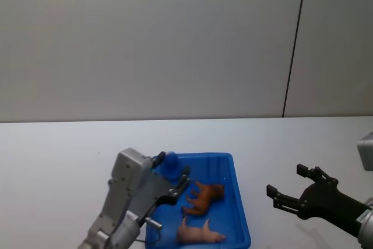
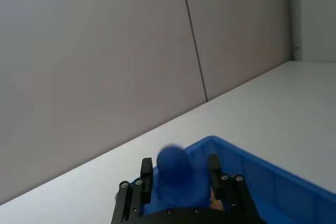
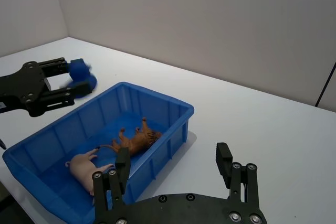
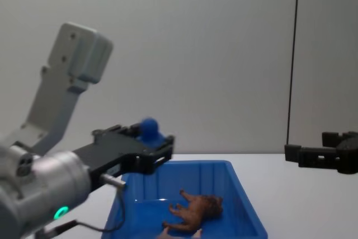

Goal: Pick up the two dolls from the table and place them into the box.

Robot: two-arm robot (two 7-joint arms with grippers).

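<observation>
Pale pink pig and brown lion lie side by side inside the blue box on the white table. Above its far-left corner, the left gripper is letting go of a small blue object. Right of the box, the right gripper hangs spread wide, holding nothing.

Lion and pig lie in the box, lion behind pig.
</observation>
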